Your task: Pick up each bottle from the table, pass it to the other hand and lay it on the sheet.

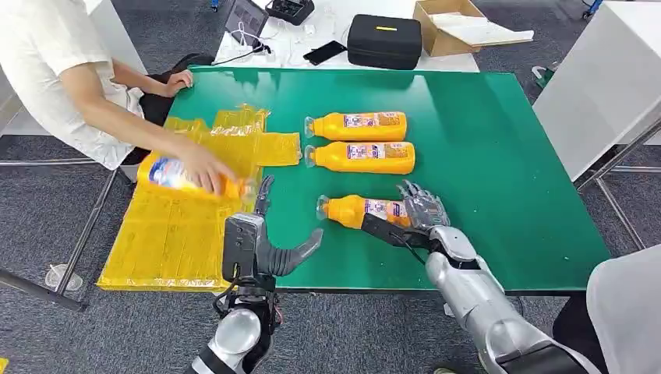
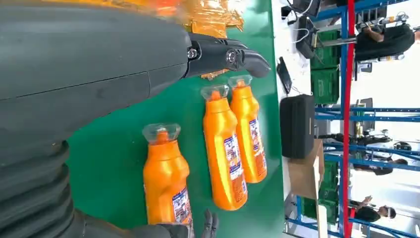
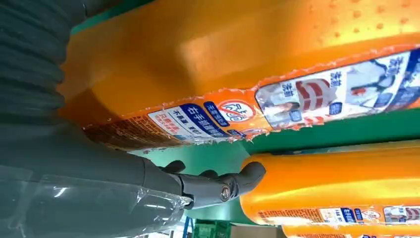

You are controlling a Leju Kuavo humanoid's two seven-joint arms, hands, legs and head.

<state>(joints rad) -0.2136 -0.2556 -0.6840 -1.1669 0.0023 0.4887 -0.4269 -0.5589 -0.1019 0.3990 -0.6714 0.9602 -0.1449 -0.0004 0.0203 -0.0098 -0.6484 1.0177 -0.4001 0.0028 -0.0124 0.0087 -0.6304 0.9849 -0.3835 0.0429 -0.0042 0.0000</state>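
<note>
Three orange bottles lie on the green table [image 1: 483, 156]: two side by side at the back [image 1: 362, 125] [image 1: 365, 157] and a nearer one [image 1: 355, 210]. My right hand [image 1: 421, 209] lies over the nearer bottle's base end with its fingers spread. In the right wrist view this bottle [image 3: 223, 64] sits close against my right hand [image 3: 74, 168], and green shows between one finger and the bottle. My left hand [image 1: 261, 249] hovers open at the table's front edge beside the yellow sheet [image 1: 171, 234], holding nothing. A person's hand holds a fourth bottle [image 1: 183, 178] over the sheet.
The person leans in from the left, one arm over the sheet. A black case [image 1: 383, 40], a cardboard box [image 1: 452, 27], a phone and cables sit on the white table behind. A white cabinet [image 1: 600, 86] stands at the right.
</note>
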